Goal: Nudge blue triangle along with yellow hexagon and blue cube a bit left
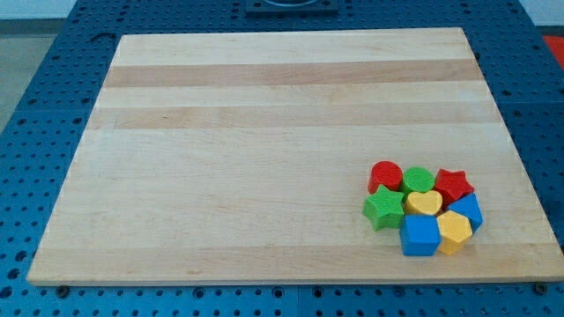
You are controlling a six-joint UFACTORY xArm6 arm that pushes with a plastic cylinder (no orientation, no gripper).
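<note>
The blue triangle (pixel 471 211) sits at the right edge of a tight cluster near the view's bottom right corner of the bench (pixel 264 132), only partly showing behind its neighbours. Touching it on the view's left and slightly lower is the yellow hexagon (pixel 455 231), and pressed against that hexagon's left side is the blue cube (pixel 420 236), the lowest block of the group along with the hexagon.

Just above the cube and hexagon lies a yellow heart (pixel 424 203), wedged into the middle of the pile. To its left, touching it, is a green star (pixel 382 209) — the leftmost block of the cluster. Along the top of the group run three more: a red cylinder (pixel 385 176) at the left, a green cylinder (pixel 418 180) beside it, and a red star (pixel 453 185) at the right, directly above the blue triangle and touching it.

All eight blocks are packed together, each in contact with at least one neighbour. The rest of the pale wooden board stretches away to the view's left and top, and it rests on a blue perforated surface (pixel 53 88).

My tip does not show anywhere in this view — so I cannot place it relative to the blocks, and there is no claw in sight whose state I could tell.
</note>
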